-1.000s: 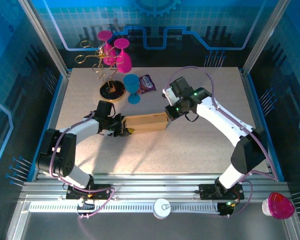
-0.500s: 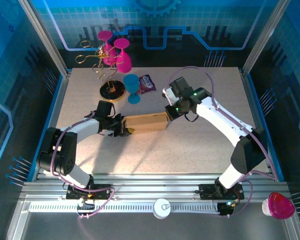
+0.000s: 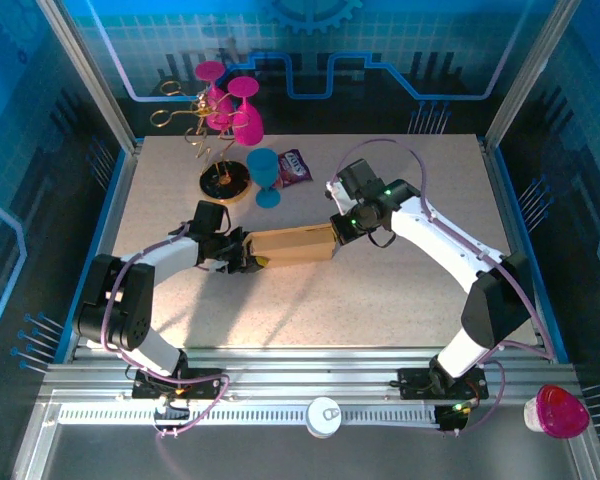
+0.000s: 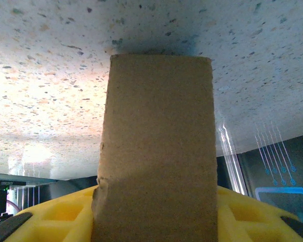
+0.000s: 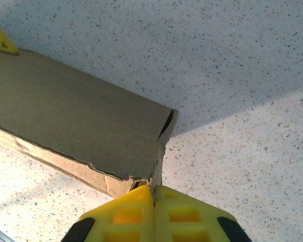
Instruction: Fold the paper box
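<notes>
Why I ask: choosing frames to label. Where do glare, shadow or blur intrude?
Top external: sharp, soft shadows on the table. Left wrist: bright glare on table at left, paper box shaded low down. Right wrist: crisp, diagonal shadow edge crossing the table.

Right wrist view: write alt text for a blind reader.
A brown cardboard box lies slantwise on a speckled table. Its ragged near corner is pinched in the shut, yellow-fingered right hand at the bottom edge.

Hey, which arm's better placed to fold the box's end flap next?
Right. The right gripper, shut, sits at the gaping end flap of the paper box; the left gripper clamps the opposite end, likely steadying it.
</notes>
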Robot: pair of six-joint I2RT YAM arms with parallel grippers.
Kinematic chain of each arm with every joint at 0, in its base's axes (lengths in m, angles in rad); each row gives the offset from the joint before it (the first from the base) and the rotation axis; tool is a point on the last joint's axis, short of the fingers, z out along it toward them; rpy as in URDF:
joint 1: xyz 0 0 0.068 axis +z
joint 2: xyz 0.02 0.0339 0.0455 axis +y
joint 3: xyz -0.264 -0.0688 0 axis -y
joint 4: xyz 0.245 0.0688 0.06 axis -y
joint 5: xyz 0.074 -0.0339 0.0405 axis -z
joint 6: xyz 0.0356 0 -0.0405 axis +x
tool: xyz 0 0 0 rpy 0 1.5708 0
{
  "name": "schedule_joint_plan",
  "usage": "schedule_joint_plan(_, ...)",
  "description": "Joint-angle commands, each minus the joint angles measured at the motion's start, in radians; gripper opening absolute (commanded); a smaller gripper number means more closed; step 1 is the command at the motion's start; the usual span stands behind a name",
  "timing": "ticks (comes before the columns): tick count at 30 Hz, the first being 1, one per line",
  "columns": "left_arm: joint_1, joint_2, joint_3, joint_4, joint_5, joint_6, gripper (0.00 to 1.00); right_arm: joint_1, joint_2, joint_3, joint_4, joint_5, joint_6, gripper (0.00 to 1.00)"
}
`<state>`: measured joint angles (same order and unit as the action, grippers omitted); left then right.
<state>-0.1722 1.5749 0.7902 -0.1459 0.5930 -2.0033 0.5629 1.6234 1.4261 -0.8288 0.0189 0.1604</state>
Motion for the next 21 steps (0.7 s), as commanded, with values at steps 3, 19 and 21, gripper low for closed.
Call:
schedule_joint_plan(3, 0.015, 0.023, 0.015, -0.064, -0.036, -0.049, 0.26, 0.011, -0.010, 0.008, 0.004, 0.002, 0.030, 0.01)
schedule_joint_plan(19, 0.016, 0.032, 0.008, -0.049, -0.037, -0.059, 0.27, 0.020, 0.045, 0.112, -0.107, -0.056, 0.220, 0.00)
schedule_joint_plan(21, 0.016, 0.032, 0.007, -0.044, -0.039, -0.063, 0.27, 0.023, 0.049, 0.112, -0.112, -0.056, 0.243, 0.00)
